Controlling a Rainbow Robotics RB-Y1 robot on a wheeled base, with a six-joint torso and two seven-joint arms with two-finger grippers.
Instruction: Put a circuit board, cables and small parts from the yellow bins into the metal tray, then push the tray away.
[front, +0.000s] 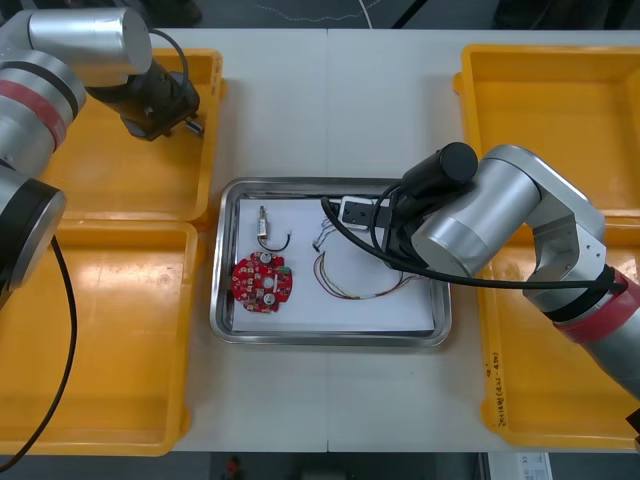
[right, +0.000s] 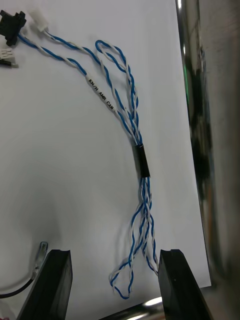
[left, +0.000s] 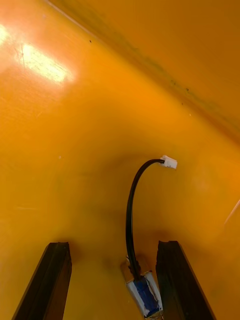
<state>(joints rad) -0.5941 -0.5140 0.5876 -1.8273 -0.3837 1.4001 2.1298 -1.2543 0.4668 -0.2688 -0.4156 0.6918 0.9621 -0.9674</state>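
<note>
Entry, left gripper: at the upper left of the front view, low over the floor of the upper-left bin. Hazard for you: the small part lies close against one finger rather than centred between the two. Closing from here may catch only its edge, or only the black cable curving up from it. Either grip could let the part swing or drop short of the tray. Centre it first. State: fingers wide apart, holding nothing. You cannot tell whether the near finger touches the part. Entry, right gripper: at centre right of the front view, over the tray's right half. Hazard: the looped end of the blue-white cable lies on the white liner between its fingers, just beside the tray wall. A careless lift could snag the loop and drag the cable out. State: fingers apart, clamped on nothing. Entry, board: in the tray's lower left, well apart from both grippers.
</note>
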